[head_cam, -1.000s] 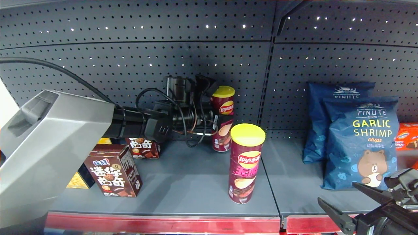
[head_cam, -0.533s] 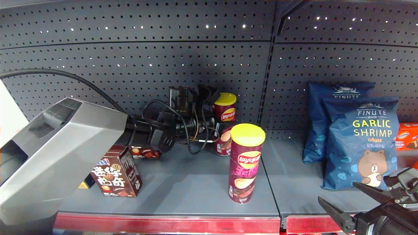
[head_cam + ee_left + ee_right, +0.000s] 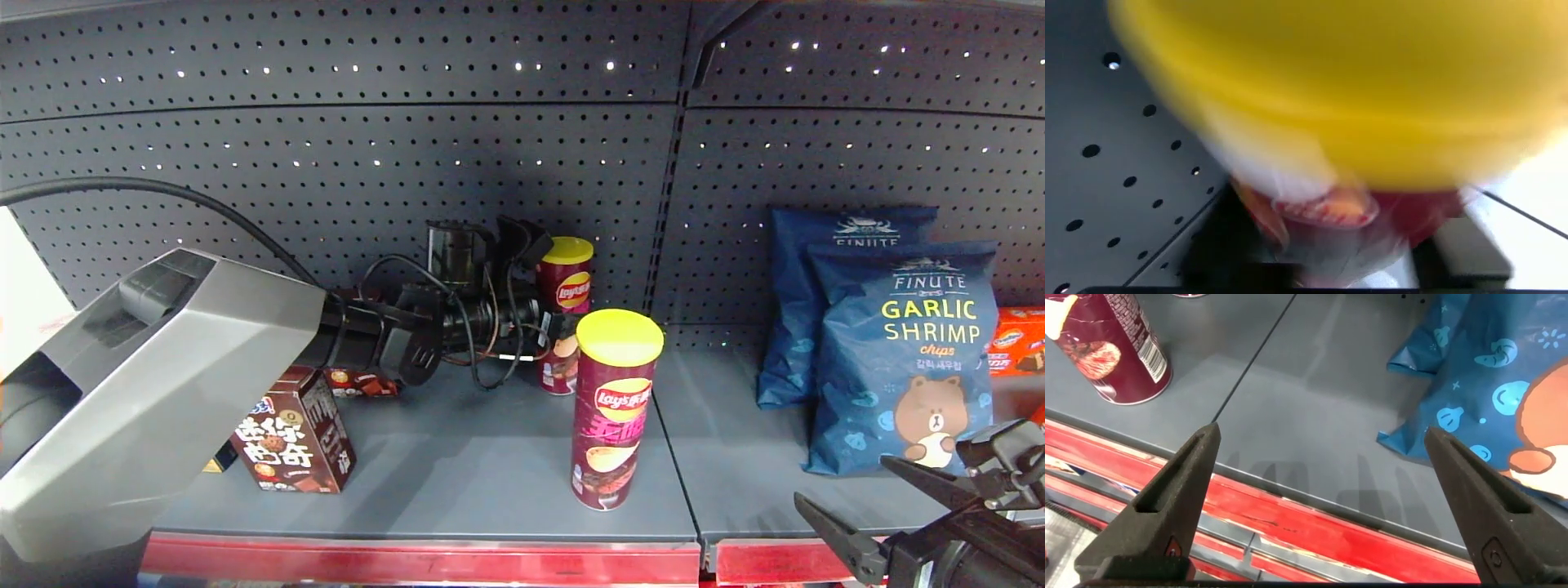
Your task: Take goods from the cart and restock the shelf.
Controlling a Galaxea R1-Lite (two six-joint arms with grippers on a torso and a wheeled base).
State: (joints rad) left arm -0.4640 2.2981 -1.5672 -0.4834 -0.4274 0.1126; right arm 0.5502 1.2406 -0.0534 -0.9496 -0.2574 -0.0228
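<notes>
Mid-frame I am releasing the chips can (image 3: 569,282) in the left gripper (image 3: 549,325), jaws opening, lower than before; right gripper (image 3: 841,482) jaws wide.

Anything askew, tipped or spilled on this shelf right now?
Nothing spilled or tipped. The front chips can stands upright, the rear can is upright in the left gripper, and the blue bags stand upright. Only the cookie box sits turned at an angle to the shelf edge.
</notes>
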